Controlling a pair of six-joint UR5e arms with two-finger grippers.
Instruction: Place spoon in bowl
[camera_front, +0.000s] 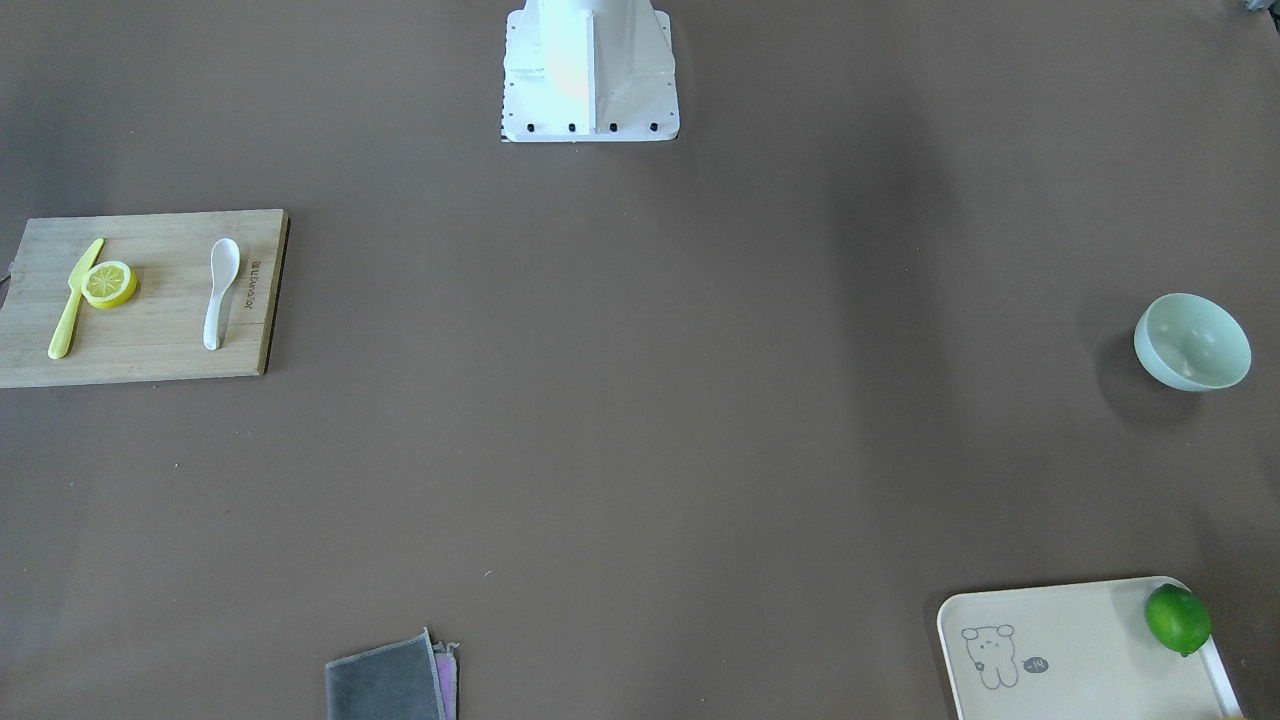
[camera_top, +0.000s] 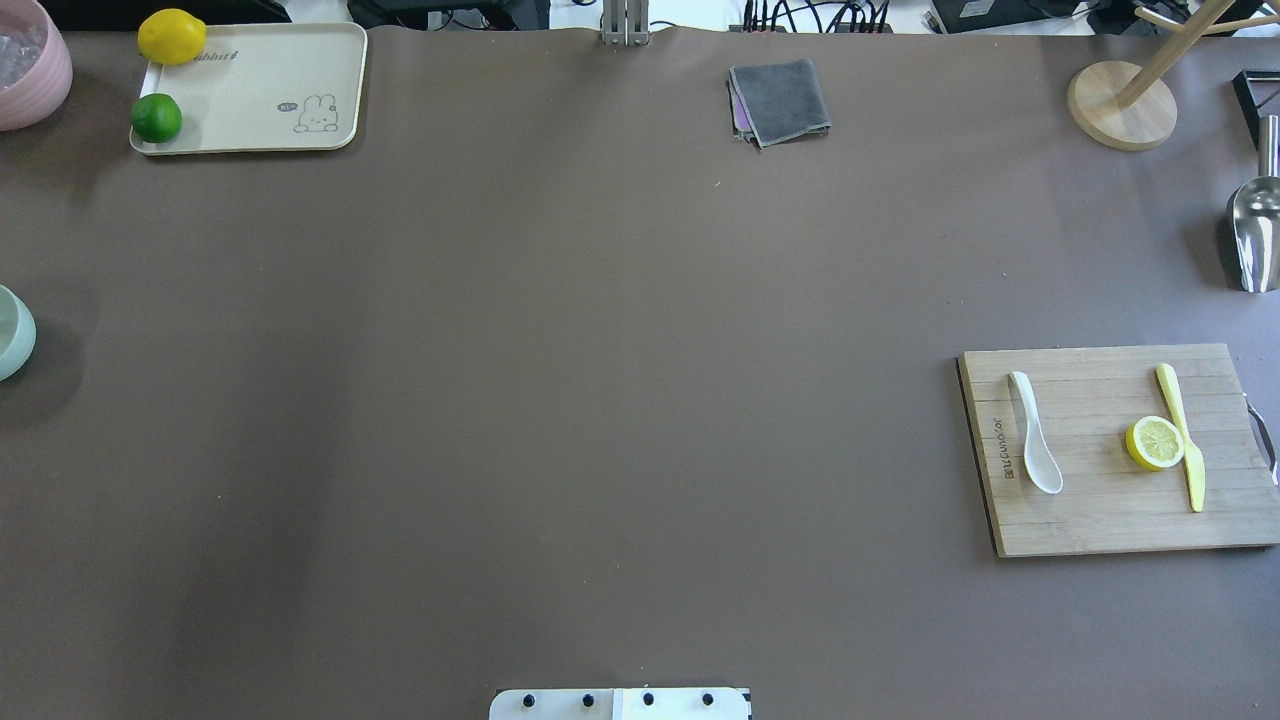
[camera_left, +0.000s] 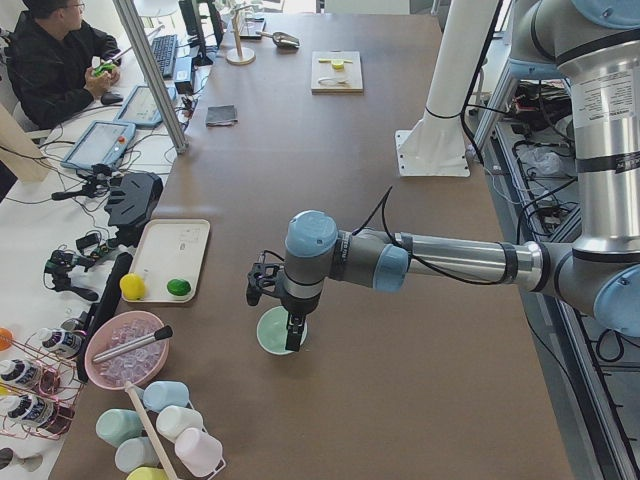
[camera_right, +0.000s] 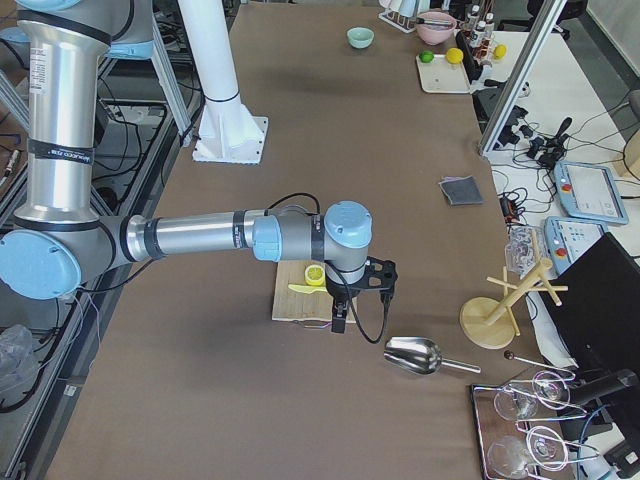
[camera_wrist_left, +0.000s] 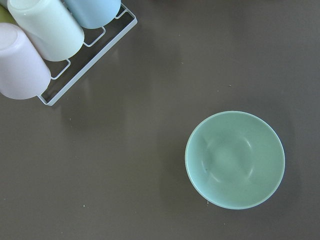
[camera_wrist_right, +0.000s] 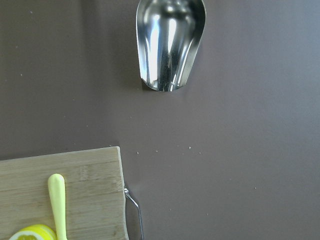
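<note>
The white soup spoon (camera_front: 221, 290) is laid on the cutting board (camera_front: 150, 340), well apart from the mint-green bowl (camera_front: 1192, 342). The left end effector (camera_left: 292, 338) and right end effector (camera_right: 340, 322) are far apart.

I count one spoon (camera_top: 1035, 432), one mint bowl (camera_front: 1192, 342), one cutting board (camera_top: 1100, 510), one yellow knife (camera_top: 1182, 435), one lemon slice (camera_top: 1155, 443), one whole lemon (camera_top: 172, 36), one lime (camera_top: 157, 117), one tray (camera_top: 260, 90), one cloth (camera_top: 782, 100), one metal scoop (camera_top: 1257, 230).

Silver arm tubes (camera_right: 190, 238), pale blue joint caps (camera_left: 311, 233), black looping cable (camera_left: 376, 208), black end effector (camera_left: 291, 335), white bolted pedestal (camera_front: 590, 105)
</note>
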